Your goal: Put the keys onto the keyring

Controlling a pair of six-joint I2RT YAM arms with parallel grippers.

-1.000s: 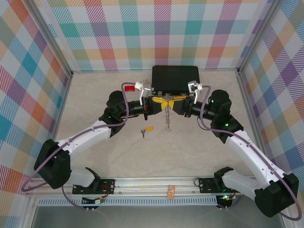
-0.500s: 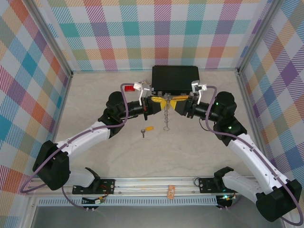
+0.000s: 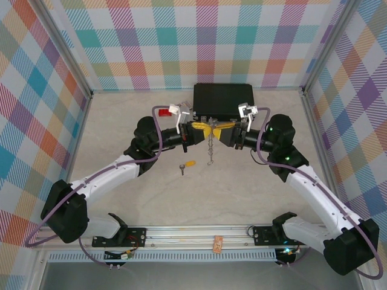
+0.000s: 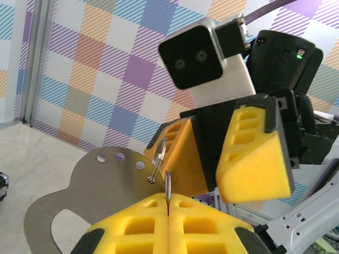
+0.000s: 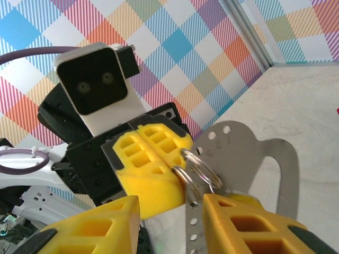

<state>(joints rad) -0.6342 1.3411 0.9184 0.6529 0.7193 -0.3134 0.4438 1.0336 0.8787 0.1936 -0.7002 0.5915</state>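
Threading has not begun, I judge. The left gripper (image 3: 199,128) is pinched fully closed on the keyring (image 3: 210,129), held up over the middle of the table (image 3: 121,139). In the left wrist view the ring's thin wire stands in the seam between its yellow pads (image 4: 137,222). The right gripper (image 3: 222,130) faces it from three o'clock, jaws a narrow way apart with nothing visibly clamped. A flat metal plate with holes dangles from the ring toward six o'clock. Both keys lie on the table at seven o'clock of the ring: the yellow-orange-headed key (image 3: 189,164) and, just beside it, the silver key (image 3: 182,170). Each has yet to be picked up and threaded. The black case (image 3: 223,99) sits close at twelve o'clock, crowding the wrists. The small red block (image 3: 164,112) lies at ten o'clock, out of the way.
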